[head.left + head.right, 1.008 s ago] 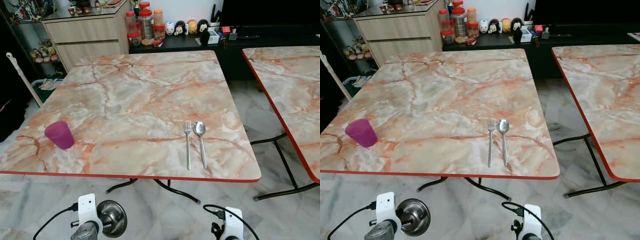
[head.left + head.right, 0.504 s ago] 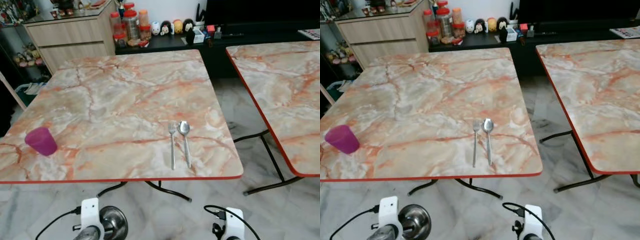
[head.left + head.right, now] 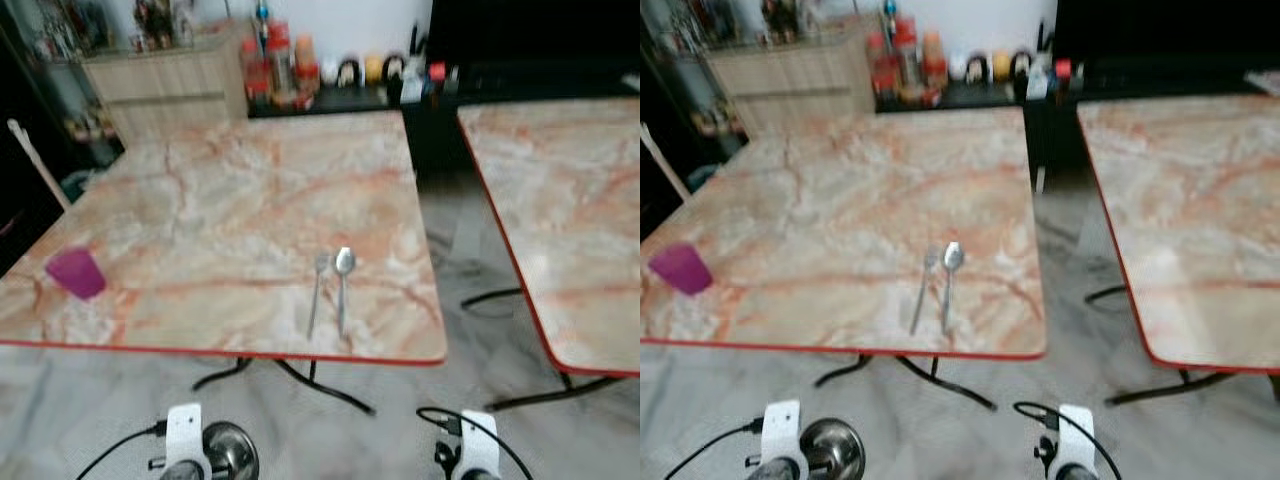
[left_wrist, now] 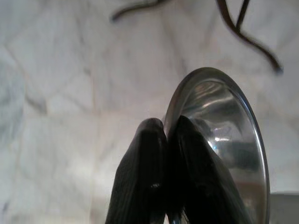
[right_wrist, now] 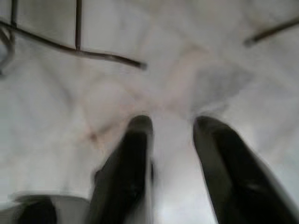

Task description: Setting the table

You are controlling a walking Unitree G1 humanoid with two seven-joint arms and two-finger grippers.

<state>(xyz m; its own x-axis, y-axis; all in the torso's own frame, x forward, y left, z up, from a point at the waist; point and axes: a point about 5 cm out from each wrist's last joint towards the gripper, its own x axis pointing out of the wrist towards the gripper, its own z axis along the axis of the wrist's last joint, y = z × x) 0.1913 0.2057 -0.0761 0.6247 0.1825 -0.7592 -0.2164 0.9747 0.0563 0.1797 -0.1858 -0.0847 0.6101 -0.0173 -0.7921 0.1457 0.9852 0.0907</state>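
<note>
A shiny steel bowl (image 4: 224, 135) hangs low in front of me, its rim pinched by my left gripper (image 4: 166, 128), which is shut on it; the bowl (image 3: 230, 455) also shows at the bottom of the left eye view. My right gripper (image 5: 170, 126) hangs open over the floor with nothing between its fingers. On the marble-patterned table (image 3: 230, 200) a fork (image 3: 316, 295) and a spoon (image 3: 343, 285) lie side by side near the front right corner. A purple cup (image 3: 76, 273) stands near the front left edge.
A second marble table (image 3: 560, 220) stands to the right, with a gap of marble floor (image 3: 460, 260) between the two. Behind are a wooden cabinet (image 3: 165, 90) and a dark shelf with jars and figurines (image 3: 330, 75). Black table legs (image 3: 290, 375) run under the near edge.
The whole view has shifted and blurred, so the camera has moved; the table sits a little farther off and more of the floor shows. The bowl stays in my left gripper.
</note>
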